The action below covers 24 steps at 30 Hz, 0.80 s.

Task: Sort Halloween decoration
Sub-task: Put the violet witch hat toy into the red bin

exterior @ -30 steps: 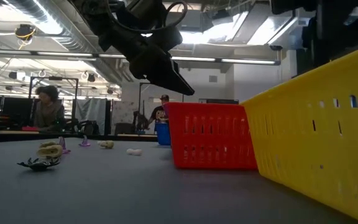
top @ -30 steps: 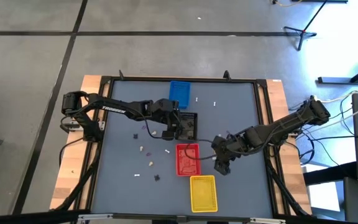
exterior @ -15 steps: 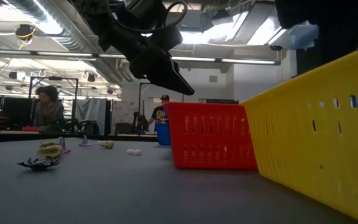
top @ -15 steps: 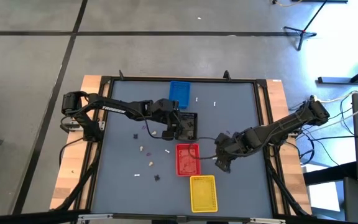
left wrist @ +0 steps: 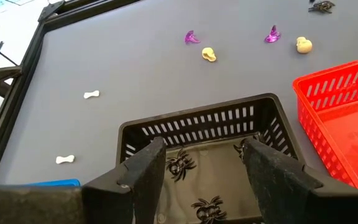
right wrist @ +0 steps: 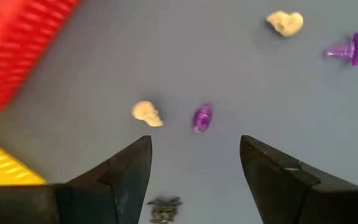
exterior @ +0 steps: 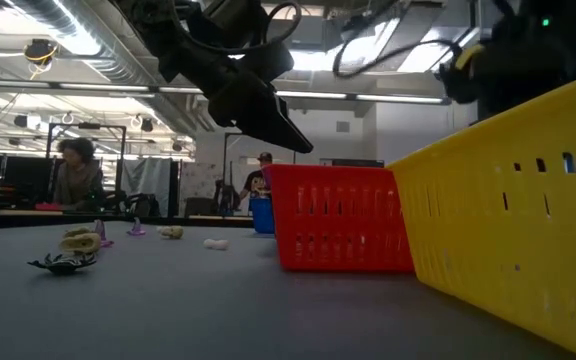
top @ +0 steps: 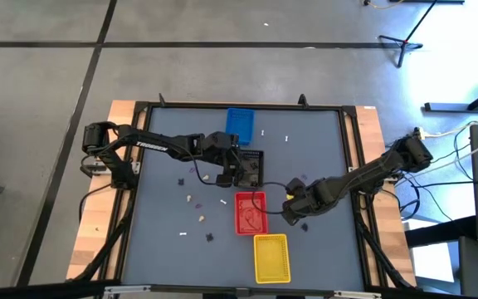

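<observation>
The left gripper [left wrist: 201, 165] hovers with fingers spread, empty, over the black tray [left wrist: 197, 124] (spiders inside). The right gripper [right wrist: 194, 165], likewise spread, hangs above a cream skull [right wrist: 146, 113] and purple piece [right wrist: 202, 118].

Grey table [top: 322, 149] with blue, black, red, yellow trays and scattered tiny decorations [top: 199, 201]

From the left wrist camera I see my left gripper [left wrist: 202, 165] with its fingers [left wrist: 146, 171] spread apart, hanging over the black tray [left wrist: 199, 121]. Black spiders [left wrist: 180, 164] lie on the tray floor between them. Beside it sits the red tray [left wrist: 344, 102]. On the grey table [left wrist: 123, 56] lie two white bones [left wrist: 91, 94], two cream skulls [left wrist: 209, 55] and two purple hats [left wrist: 192, 38].
</observation>
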Tool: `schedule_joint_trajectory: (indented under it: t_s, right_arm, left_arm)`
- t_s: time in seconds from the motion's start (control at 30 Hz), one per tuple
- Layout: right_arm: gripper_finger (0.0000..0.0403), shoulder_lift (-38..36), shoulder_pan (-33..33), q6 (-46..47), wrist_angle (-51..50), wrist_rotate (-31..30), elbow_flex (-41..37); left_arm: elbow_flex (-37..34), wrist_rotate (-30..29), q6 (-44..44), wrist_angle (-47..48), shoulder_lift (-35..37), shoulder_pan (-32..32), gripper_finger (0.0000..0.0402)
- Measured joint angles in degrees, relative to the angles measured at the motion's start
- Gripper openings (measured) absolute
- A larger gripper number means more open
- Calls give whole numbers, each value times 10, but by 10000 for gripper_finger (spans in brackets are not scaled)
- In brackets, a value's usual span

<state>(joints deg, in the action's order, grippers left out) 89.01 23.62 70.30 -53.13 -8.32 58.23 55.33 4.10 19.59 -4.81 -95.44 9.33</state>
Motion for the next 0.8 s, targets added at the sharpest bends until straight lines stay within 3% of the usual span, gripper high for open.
schedule_joint_trajectory:
  t_s: [0.8]
  right_arm:
    - [241, 105, 0, -2, 31, -2, -6]
  left_arm:
    - [0, 0, 0, 0, 0, 0, 208]
